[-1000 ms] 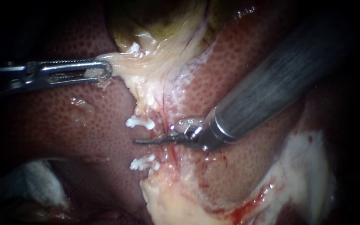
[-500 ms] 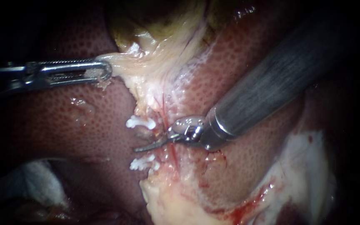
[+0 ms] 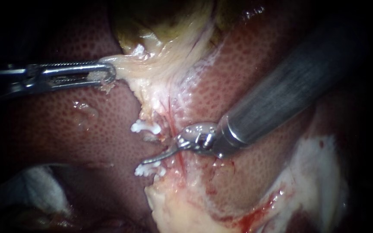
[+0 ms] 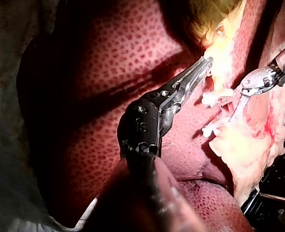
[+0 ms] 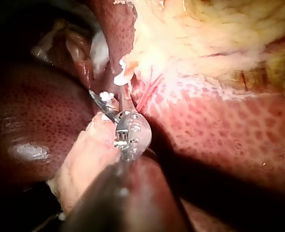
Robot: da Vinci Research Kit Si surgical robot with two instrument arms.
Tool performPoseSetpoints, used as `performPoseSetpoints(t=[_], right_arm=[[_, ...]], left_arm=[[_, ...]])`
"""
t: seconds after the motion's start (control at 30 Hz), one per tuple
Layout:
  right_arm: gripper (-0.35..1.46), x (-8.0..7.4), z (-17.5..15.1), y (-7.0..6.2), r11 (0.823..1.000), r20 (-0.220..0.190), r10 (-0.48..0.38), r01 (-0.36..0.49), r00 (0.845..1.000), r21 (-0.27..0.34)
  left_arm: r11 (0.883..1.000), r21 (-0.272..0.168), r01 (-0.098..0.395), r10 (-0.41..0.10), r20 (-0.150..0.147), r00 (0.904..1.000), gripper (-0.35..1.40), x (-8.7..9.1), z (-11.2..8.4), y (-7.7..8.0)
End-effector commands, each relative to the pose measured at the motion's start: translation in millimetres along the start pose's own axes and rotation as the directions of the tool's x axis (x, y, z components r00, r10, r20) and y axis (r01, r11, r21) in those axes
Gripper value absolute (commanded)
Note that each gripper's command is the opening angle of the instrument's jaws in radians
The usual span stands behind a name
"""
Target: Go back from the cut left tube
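Two white clips, an upper one (image 3: 145, 127) and a lower one (image 3: 148, 169), sit on the stumps of the cut left tube, with a bare gap (image 3: 152, 144) between them. My right instrument (image 3: 148, 161) comes in from the upper right. Its thin blades lie open, one up by the upper clip and one slanting down across the gap, the tip just above the lower clip. My left instrument (image 3: 109, 72) is shut on pale gallbladder tissue (image 3: 128, 64) and holds it to the left. In the left wrist view those jaws (image 4: 200, 67) grip the same tissue, and the right instrument (image 4: 239, 104) lies beside the clips (image 4: 212, 99).
Mottled red liver (image 3: 52, 125) surrounds the site. A thin red tube (image 3: 169, 115) runs down just right of the clips. Pale fatty tissue (image 3: 173, 207) with blood lies below, and white gauze (image 3: 35, 185) at the lower left. The right shaft (image 3: 281, 95) crosses the liver.
The right instrument's blades have opened from shut and level in the gap, one now near the upper clip and one slanting down toward the lower clip, and its wrist has edged slightly right. The left instrument has not moved.
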Motion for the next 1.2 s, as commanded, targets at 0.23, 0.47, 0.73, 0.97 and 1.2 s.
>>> performPoseSetpoints(t=[0.23, 0.47, 0.73, 0.97, 1.2], right_arm=[[1.43, -1.3, -5.2, -1.1, 0.990, 0.005, -0.087, 0.087, 0.996, -0.111], [1.43, -1.2, -11.9, -1.4, 0.980, 0.007, -0.131, 0.131, 0.991, -0.150], [1.43, 0.7, -18.3, -1.8, 0.965, -0.018, -0.153, 0.146, 0.988, -0.220], [1.43, 1.3, -20.0, -2.5, 0.958, -0.016, -0.161, 0.153, 0.987, -0.244], [1.43, 1.4, -19.5, -2.6, 0.959, -0.021, -0.162, 0.153, 0.987, -0.237]], left_arm=[[1.000, -0.001, 0.001, -0.001, 0.000, 1.0000, -0.35, 0.0, 0.0, 0.0], [1.000, -0.001, 0.001, -0.001, 0.000, 1.0000, -0.35, 0.0, 0.0, 0.0], [1.000, -0.001, 0.000, 0.000, 0.000, 1.0000, -0.35, 0.0, 0.1, 0.0], [1.000, -0.005, -0.009, 0.009, 0.000, 1.0000, -0.35, -0.7, 0.8, 0.1], [1.000, -0.014, -0.017, 0.017, 0.012, 0.9998, -0.35, -2.1, 3.1, -0.4]])
